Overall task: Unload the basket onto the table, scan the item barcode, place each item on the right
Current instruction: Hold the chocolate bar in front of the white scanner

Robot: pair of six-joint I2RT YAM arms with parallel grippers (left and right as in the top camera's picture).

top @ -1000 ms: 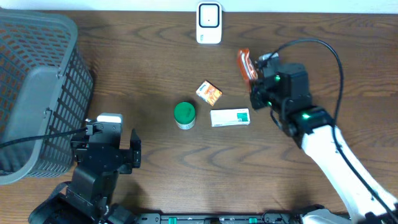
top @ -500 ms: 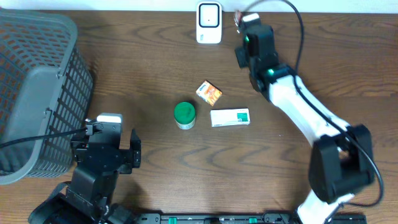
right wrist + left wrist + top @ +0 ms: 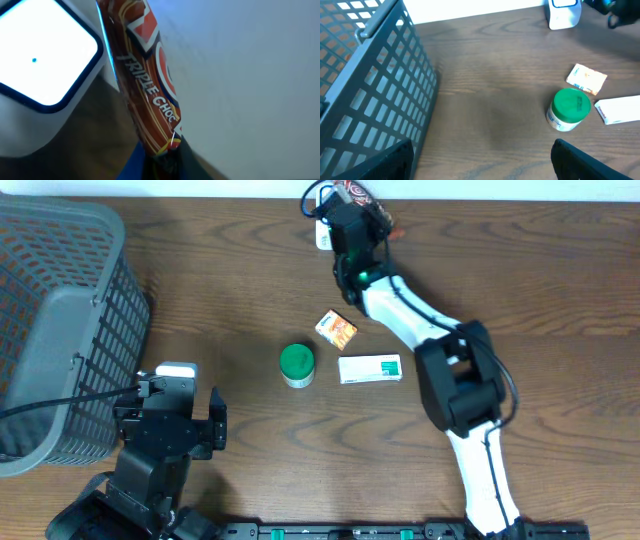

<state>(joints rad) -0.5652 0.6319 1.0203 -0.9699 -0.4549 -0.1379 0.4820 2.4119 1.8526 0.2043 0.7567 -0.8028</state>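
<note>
Grey basket [image 3: 60, 300] at table's left, left gripper [image 3: 485, 162] spread wide, nothing held, right gripper [image 3: 162, 160] clamped on 1 end of chocolate bar [image 3: 145, 85] at far edge, white scanner [image 3: 45, 65] just beside, bar's long axis stretched past scanner's lit face, free end pointed away from gripper.

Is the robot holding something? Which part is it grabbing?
The right gripper pinches a red Triple Choc packet by one end, beside the white scanner. The left gripper is open, holding nothing.

The counter [image 3: 230, 270] is dark brown wood with a wavy grain (the surface looks matte); behind its far edge stands a plain pale wall [image 3: 470, 7]; the light is soft and even.
</note>
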